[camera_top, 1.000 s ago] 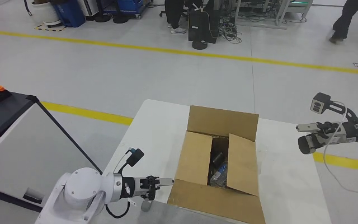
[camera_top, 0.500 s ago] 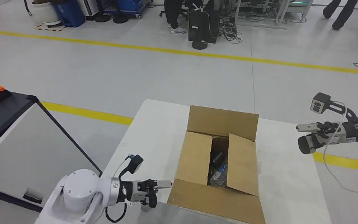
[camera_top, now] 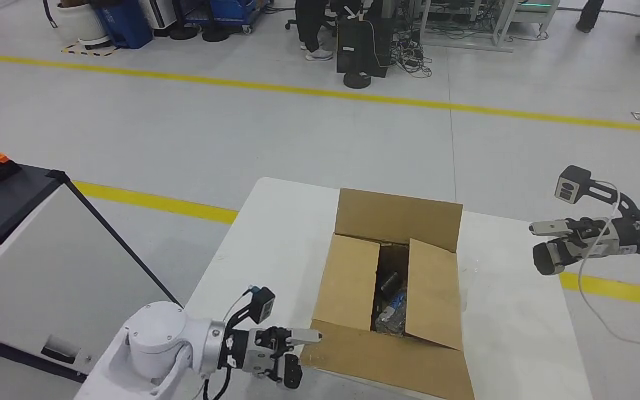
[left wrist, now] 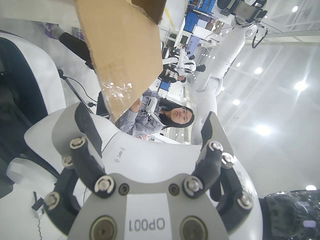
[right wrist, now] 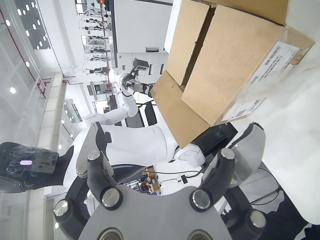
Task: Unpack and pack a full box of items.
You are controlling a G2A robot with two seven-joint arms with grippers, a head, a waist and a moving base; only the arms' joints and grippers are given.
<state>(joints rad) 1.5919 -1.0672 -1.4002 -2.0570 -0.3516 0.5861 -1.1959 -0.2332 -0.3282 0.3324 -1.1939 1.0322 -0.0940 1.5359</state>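
Table (camera_top: 270, 230): both jaws wide, empty.

The left hand (left wrist: 146, 112) has a white tag (left wrist: 146, 223) on its base, at the root of its two fingers. The tag has a short code, some letters and then numbers, and it shows upside down. The box (right wrist: 225, 58) has white stickers on one side. The long sticker (right wrist: 275, 61) has rows of tiny print. The other sticker (right wrist: 246, 109) is near the edge where the box meets the table (right wrist: 287, 126), and it has black bar lines. The print on both is too small to read.
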